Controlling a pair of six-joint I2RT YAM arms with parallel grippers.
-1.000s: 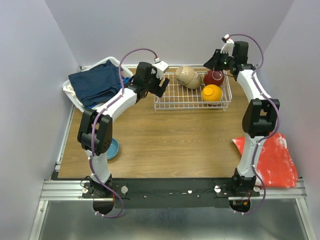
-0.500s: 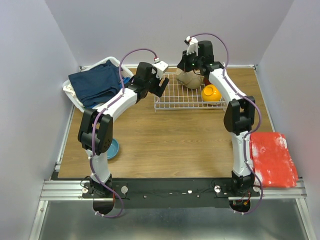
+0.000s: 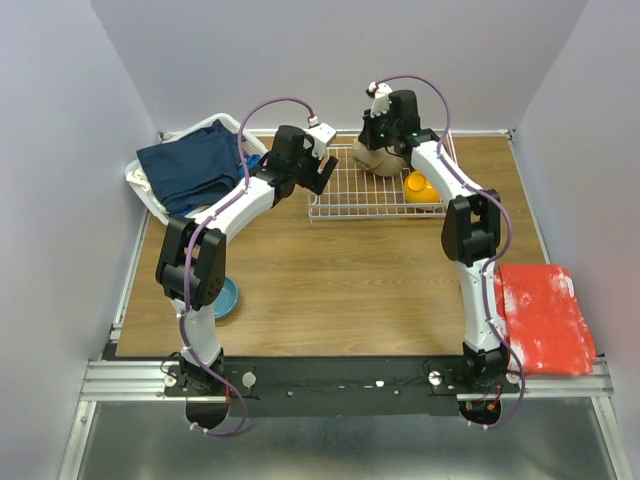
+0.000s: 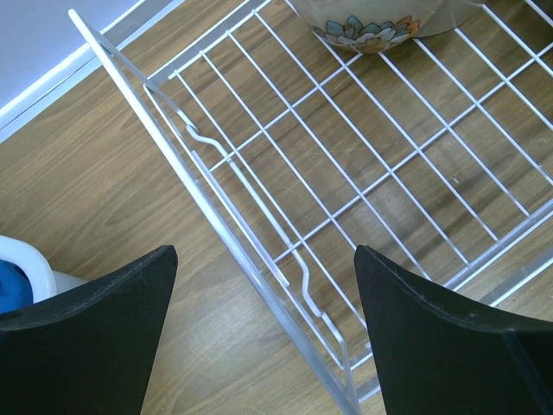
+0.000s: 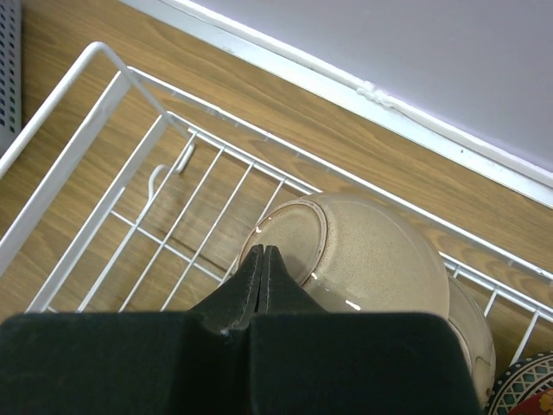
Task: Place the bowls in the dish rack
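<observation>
The white wire dish rack stands at the back of the table. It holds tipped cream bowls and an orange bowl. A blue bowl lies on the table by the left arm. My left gripper hangs open and empty over the rack's left end; its view shows the rack wires and a flowered bowl. My right gripper is shut and empty, its tips at the foot ring of an overturned cream bowl. The other cream bowl and the orange bowl are in view.
A white plastic basket with dark blue cloth stands at the back left, close to the left arm. A red cloth lies at the right front. The back wall runs just behind the rack. A patterned rim shows low right.
My right arm has swung left from the rack's back right corner to over the cream bowls, and now covers the maroon bowl. The left arm has not moved.
</observation>
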